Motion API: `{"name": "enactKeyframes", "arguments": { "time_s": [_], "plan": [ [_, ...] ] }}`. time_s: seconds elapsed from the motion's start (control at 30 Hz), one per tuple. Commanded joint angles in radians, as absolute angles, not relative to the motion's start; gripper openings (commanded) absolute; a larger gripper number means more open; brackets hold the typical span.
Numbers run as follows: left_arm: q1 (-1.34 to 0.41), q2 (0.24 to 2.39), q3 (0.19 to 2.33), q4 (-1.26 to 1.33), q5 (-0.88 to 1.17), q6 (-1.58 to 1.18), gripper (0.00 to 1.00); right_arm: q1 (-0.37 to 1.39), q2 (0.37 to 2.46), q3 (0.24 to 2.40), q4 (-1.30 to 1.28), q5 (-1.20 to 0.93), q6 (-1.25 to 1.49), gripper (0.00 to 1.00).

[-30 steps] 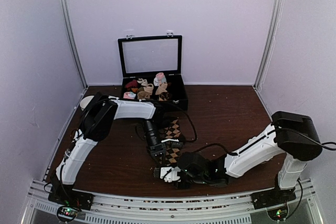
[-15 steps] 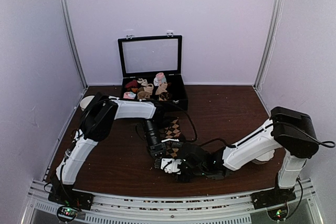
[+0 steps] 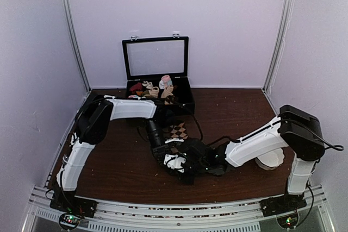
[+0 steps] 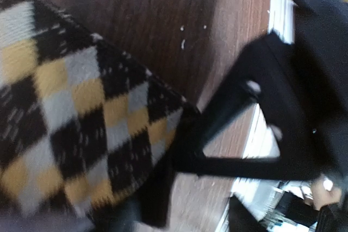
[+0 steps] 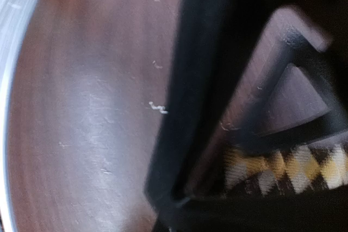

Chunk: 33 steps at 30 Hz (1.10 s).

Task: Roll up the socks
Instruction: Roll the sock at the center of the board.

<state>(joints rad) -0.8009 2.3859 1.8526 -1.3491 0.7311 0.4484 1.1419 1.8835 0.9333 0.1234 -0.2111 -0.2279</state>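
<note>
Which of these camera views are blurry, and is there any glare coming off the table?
Top external view: sharp and evenly lit, no strong glare. Left wrist view: motion-smeared, with the diamonds on the socks soft-edged. Right wrist view: the blurriest, with a pale sheen on the table and only a sliver of the pattern readable.

Socks: dark brown, tan/orange argyle diamonds, soft knit; lying flat approx. frame ctr, lower part hidden.
</note>
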Motion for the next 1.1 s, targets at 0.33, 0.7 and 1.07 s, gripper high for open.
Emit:
{"name": "enactKeyframes", "arguments": {
  "time_s": [0.33,0.7,1.07],
  "plan": [
    [-0.706,1.647,1.267,-0.583,0.202,0.464,0.98,0.994,1.982,0.841,0.03,-0.6,0.151,0.0],
    [-0.686,1.654,1.448,-0.792,0.269,0.655,0.98,0.87,2.037,0.727,0.233,-0.786,0.446,0.0],
    [-0.649,1.593,1.359,-0.705,0.261,0.655,0.63,0.836,2.041,0.752,0.198,-0.849,0.487,0.0]
  ]
}}
